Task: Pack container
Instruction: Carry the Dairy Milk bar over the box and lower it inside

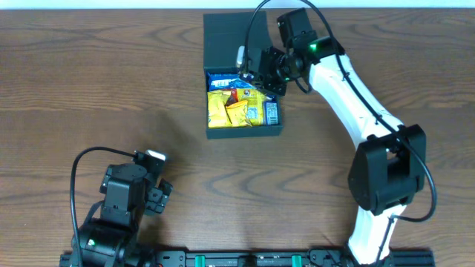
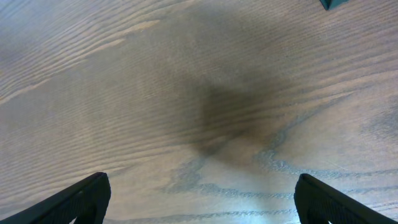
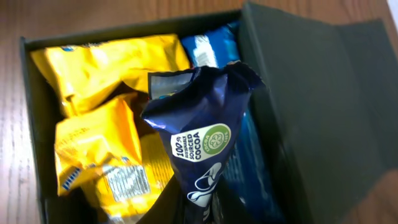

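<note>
Down at the lower left of the overhead view we've got the left gripper [image 1: 158, 180], jaws spread wide and holding nothing. Its wrist view shows only bare table [image 2: 205, 93], brown wood grain with a soft shadow across it. So nothing is coming from that side right now.

Across to the upper centre, there's the container [image 1: 245, 132]: square, shallow, matte dark card. Its lid [image 1: 226, 37] is folded back toward the top of the frame. It's well stocked already. In the right wrist view we see the yellow packets [image 3: 102, 68], crinkled and glossy, filling the left side. A blue packet [image 3: 208, 46] is tucked along the wall by the hinge.

Just right of that, the right gripper [image 1: 256, 78] hangs over the container's upper right part, clamped on a navy packet [image 3: 199, 124]. That one's a shiny foil pouch with a crimped, ragged top edge and a round cocoa badge on its face, standing upright above the other snacks. Whether its lower end touches the ones beneath, we can't tell.

Our read is that the filling is mostly done. What's left looks like laying this navy packet into the gap by the hinge wall, letting go and folding the lid down. Those puffy bags look springy, so we'd guess the lid may need a firm press.
</note>
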`<state>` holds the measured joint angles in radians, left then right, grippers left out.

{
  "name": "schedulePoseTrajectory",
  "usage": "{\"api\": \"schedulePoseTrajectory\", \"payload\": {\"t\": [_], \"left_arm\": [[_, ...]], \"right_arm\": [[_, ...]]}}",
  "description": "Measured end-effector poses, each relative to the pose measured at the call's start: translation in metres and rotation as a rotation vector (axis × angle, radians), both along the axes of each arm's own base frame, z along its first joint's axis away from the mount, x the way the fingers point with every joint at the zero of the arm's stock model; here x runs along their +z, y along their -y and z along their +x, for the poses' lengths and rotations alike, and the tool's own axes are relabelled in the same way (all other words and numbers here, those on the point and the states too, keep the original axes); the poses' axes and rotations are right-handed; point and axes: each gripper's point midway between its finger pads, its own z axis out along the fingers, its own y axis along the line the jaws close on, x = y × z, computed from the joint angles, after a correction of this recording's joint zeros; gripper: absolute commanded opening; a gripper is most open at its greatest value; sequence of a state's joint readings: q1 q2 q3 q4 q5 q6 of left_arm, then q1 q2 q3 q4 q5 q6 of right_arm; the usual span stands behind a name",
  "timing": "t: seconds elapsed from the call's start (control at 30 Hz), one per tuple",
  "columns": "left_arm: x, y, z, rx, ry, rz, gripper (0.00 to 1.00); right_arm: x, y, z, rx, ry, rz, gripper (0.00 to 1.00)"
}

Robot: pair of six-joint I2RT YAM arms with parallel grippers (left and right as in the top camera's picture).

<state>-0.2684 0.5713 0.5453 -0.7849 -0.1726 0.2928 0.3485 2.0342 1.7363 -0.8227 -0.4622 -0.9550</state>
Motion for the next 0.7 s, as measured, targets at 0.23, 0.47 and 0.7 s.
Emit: {"api": "schedulePoseTrajectory", "payload": {"t": [0.23,0.47,0.7], "left_arm": [[0.000,0.000,0.000,0.000,0.000,0.000,0.95],[0.000,0.000,0.000,0.000,0.000,0.000,0.95],[0.000,0.000,0.000,0.000,0.000,0.000,0.95]], "right_arm": [[-0.023,-0.005,-0.002,0.066,-0.013,-0.020,0.09],[-0.053,-0.002,-0.001,0.098,-0.034,-0.070,0.13],[-0.052,-0.004,-0.006,0.118,-0.048,-0.054,0.37]]}}
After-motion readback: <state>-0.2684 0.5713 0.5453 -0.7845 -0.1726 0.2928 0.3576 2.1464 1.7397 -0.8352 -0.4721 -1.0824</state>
